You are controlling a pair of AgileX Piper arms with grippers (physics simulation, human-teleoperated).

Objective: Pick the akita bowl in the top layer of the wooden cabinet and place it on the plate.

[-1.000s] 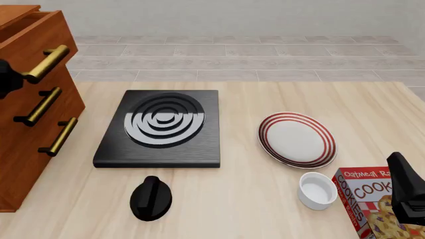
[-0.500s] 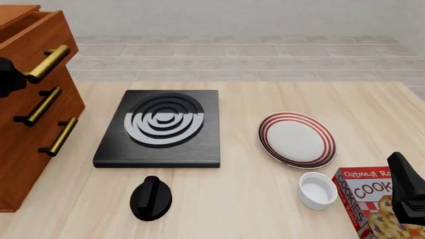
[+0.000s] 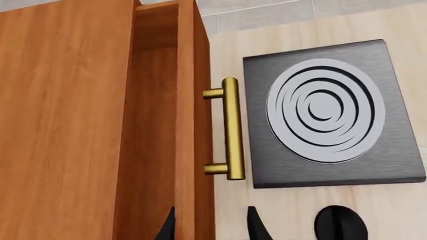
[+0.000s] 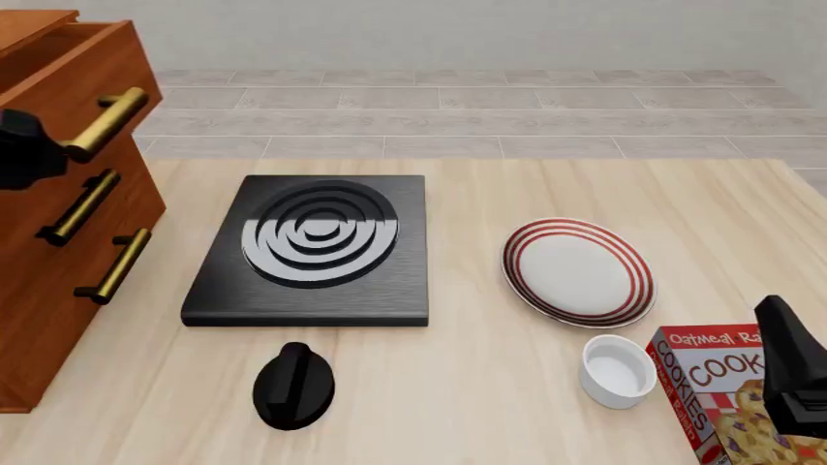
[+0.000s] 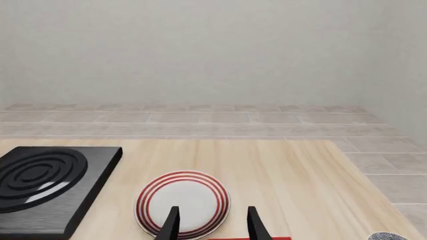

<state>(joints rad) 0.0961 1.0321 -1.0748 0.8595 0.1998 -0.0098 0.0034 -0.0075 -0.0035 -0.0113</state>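
- A pale wood-grain table [image 4: 517, 407] stands before a grey tiled floor and a plain light wall.
- The wooden cabinet [image 4: 52, 281] sits at the table's left edge; its top layer [image 4: 77, 68] is pulled partly out, brass bar handle [image 4: 110, 121] slanting towards the stove.
- The akita bowl is not visible; the part of the drawer's inside in view is empty.
- The left gripper [image 3: 210, 225] has its black fingertips spread apart, straddling the drawer's front panel.
- The right gripper [image 5: 210, 222], also parted and holding nothing, hovers over the cookie box [image 4: 723, 387].
- The plate [image 4: 578, 271], white with red rings, lies right of the black stove [image 4: 314, 250]; a white cup [image 4: 618, 370] is just beside it.
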